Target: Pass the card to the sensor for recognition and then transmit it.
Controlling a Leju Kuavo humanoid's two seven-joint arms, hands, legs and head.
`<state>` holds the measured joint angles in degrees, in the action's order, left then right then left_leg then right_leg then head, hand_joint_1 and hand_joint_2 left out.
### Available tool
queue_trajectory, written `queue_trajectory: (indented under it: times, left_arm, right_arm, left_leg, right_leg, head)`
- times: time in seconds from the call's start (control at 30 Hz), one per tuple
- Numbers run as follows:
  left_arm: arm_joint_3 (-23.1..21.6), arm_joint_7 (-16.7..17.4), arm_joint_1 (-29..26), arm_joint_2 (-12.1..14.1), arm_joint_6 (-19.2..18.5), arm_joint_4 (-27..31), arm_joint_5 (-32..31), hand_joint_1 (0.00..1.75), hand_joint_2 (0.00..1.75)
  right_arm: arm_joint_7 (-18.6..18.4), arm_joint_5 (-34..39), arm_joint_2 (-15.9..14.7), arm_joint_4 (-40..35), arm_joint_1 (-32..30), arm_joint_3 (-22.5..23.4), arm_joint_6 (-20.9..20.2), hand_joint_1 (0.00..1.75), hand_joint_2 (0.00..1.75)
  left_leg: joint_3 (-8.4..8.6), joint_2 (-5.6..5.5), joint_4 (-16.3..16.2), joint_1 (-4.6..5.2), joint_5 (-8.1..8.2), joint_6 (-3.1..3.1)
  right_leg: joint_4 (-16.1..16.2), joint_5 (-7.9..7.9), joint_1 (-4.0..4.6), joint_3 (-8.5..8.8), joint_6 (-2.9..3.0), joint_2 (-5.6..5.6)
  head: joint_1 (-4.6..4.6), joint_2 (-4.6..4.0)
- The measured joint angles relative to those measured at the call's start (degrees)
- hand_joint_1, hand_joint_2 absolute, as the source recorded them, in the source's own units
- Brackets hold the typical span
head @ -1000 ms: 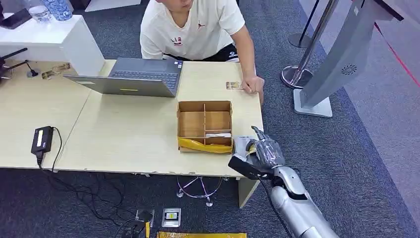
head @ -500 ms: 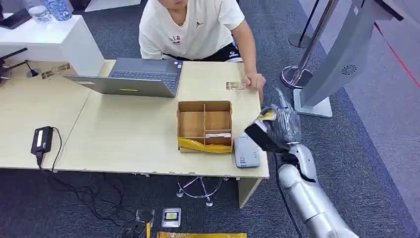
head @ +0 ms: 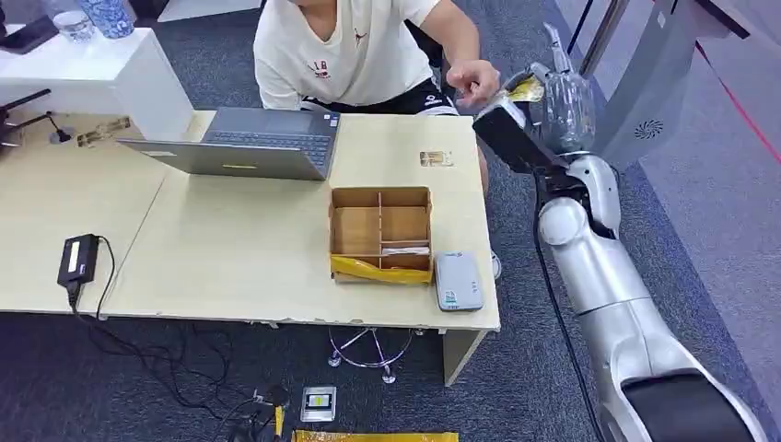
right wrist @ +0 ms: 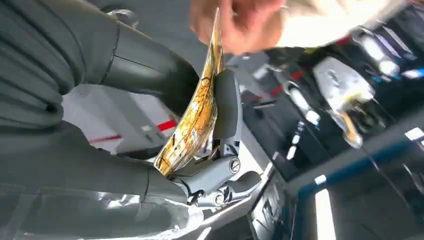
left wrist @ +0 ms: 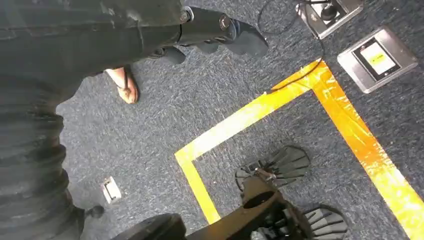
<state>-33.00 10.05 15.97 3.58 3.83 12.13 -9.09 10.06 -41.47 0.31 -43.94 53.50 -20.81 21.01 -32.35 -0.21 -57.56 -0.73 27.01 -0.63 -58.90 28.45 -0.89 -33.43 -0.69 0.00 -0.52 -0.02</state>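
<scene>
We observe the right hand (head: pixel 553 101) raised beyond the far right corner of the desk (head: pixel 230 258), thumb and a finger clamped on a gold-patterned card (right wrist: pixel 192 120), which bows between them. A seated person's hand (head: pixel 472 81) meets the card's free edge; in the right wrist view that hand blurs, so we cannot tell whether it grips. The grey card sensor (head: pixel 459 281) lies on the desk's near right corner, just beside a wooden compartment box (head: pixel 380 235). A second card (head: pixel 436 158) lies flat beyond the box, near a laptop (head: pixel 249 143). The left hand (left wrist: pixel 220 35) hangs over carpet, fingers curled together, holding nothing
</scene>
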Motion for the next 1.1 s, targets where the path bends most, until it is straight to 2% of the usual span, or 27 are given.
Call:
queue_trajectory:
  times: [0.13,0.27,0.4,0.57,0.8,0.97,1.1]
  left_arm:
    - [-0.02,2.08,1.47,-0.02,-0.13,0.26,1.70,0.00,1.75]
    - [0.22,2.54,1.07,0.00,0.94,0.26,4.37,0.00,1.75]
    - [0.74,2.80,0.52,0.20,1.31,0.26,5.20,0.00,1.75]
    - [1.14,2.85,0.48,0.35,1.11,0.26,4.72,0.00,1.75]
    - [1.11,3.02,0.76,0.33,0.54,0.26,3.37,0.00,1.75]
    - [1.07,3.04,0.95,0.33,0.33,0.26,2.80,0.00,1.75]
    - [1.05,3.04,0.97,0.33,0.28,0.26,2.67,0.00,1.75]
  right_arm:
    - [-6.65,-11.36,1.03,8.73,2.83,-4.28,-6.94,1.75,1.75]
    - [-9.08,-14.13,0.96,13.97,3.58,-7.02,-8.60,1.75,1.75]
    - [-9.95,-15.01,0.44,17.60,5.12,-9.05,-9.04,1.75,1.75]
    - [-9.97,-14.83,-0.26,19.86,6.48,-9.68,-8.29,1.75,1.75]
    - [-7.61,-14.64,-1.79,21.87,7.41,-9.86,-4.66,1.75,1.75]
    - [-7.24,-14.33,-2.16,22.70,7.44,-9.86,-1.78,1.75,1.75]
    - [-7.13,-14.05,-2.32,23.05,7.47,-9.86,-1.45,1.75,1.75]
  left_leg:
    - [-0.02,-0.13,-0.01,-0.02,-0.01,-0.01]
    - [-0.05,-0.16,-0.02,-0.01,0.00,0.00]
    - [-0.11,-0.17,-0.02,0.00,0.00,0.00]
    - [-0.10,-0.17,-0.03,0.00,0.00,0.00]
    - [-0.10,-0.16,-0.04,0.00,0.00,0.00]
    - [-0.09,-0.12,-0.04,0.00,0.00,0.00]
    - [-0.10,-0.12,-0.04,-0.01,0.00,0.00]
  right_leg:
    - [0.00,0.00,0.02,0.01,0.00,-0.08]
    - [0.01,0.01,0.01,-0.01,0.01,-0.12]
    - [0.04,0.01,0.01,-0.06,0.00,-0.13]
    - [0.05,0.00,0.00,-0.08,0.00,-0.13]
    - [0.05,0.00,0.00,-0.08,0.00,-0.11]
    - [0.04,0.00,0.00,-0.11,0.00,-0.02]
    - [0.04,0.00,0.01,-0.12,0.00,-0.03]
  head:
    - [0.02,0.02]
    - [0.00,0.00]
    - [0.00,0.02]
    - [-0.02,0.00]
    - [0.02,0.00]
    - [0.00,0.02]
    - [0.00,0.00]
